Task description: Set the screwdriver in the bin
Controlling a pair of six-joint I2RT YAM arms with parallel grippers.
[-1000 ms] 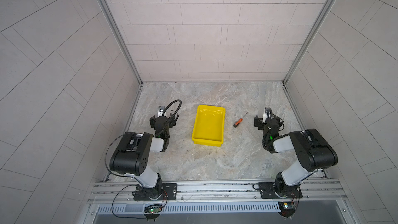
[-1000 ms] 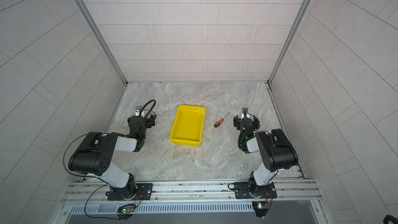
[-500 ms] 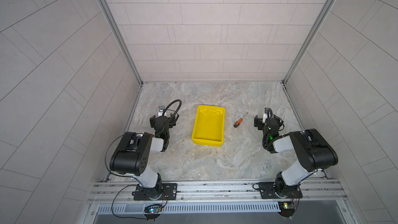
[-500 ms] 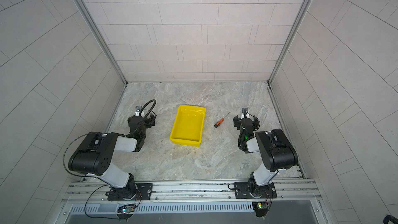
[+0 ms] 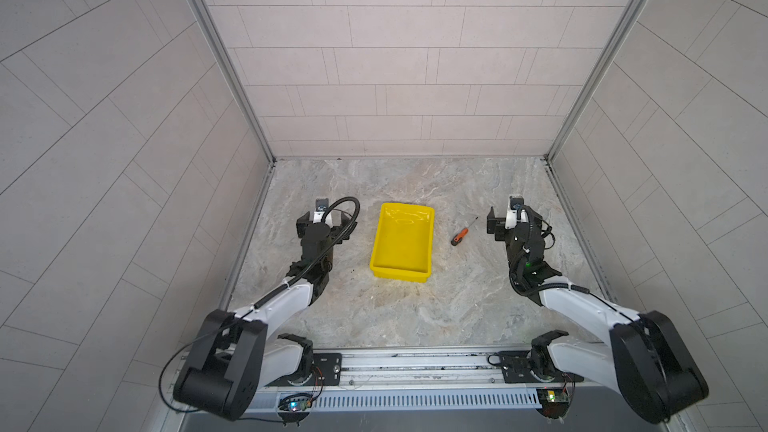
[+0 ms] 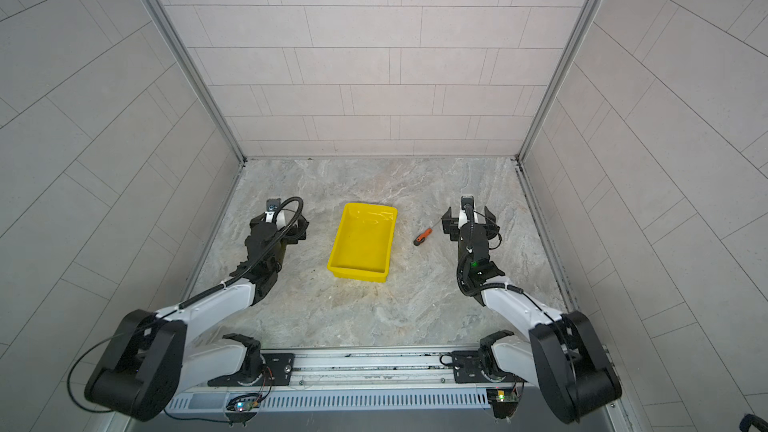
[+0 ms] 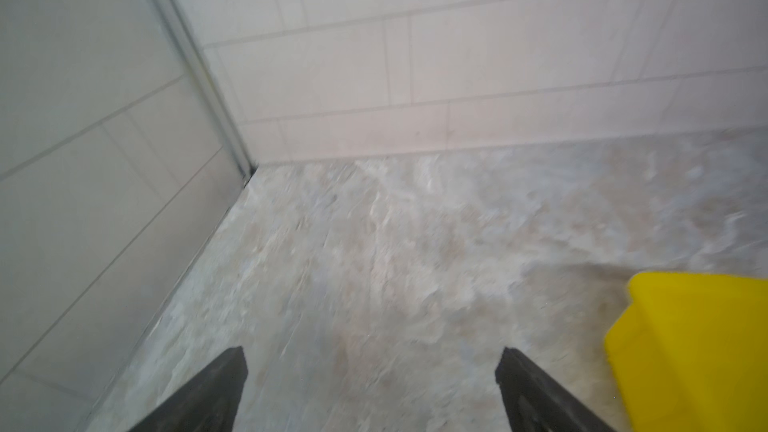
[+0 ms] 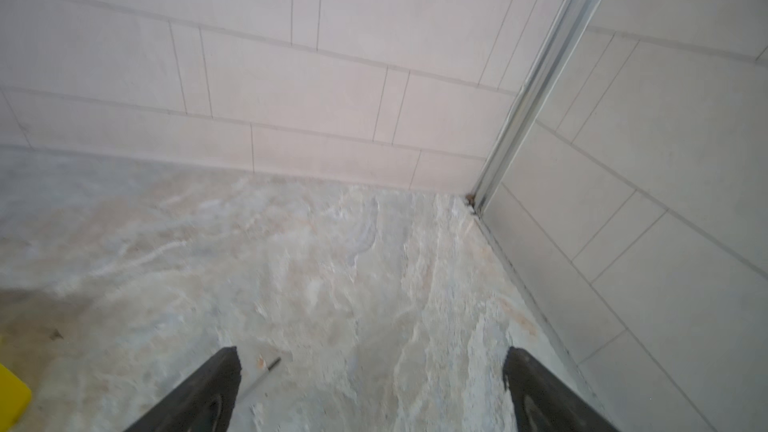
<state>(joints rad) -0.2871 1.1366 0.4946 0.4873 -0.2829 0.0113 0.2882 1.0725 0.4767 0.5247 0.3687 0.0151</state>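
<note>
The screwdriver (image 5: 461, 236) lies on the tabletop (image 5: 415, 317) at three o'clock of the bin (image 5: 400, 275), beside the right jaws, spread empty like the left jaws at nine o'clock.

No readable text, labels, brand names, numbers or signs appear on anything in any of the views.

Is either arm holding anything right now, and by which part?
Nothing. The left end effector and right end effector are open and empty; the screwdriver lies loose beside the bin.
</note>
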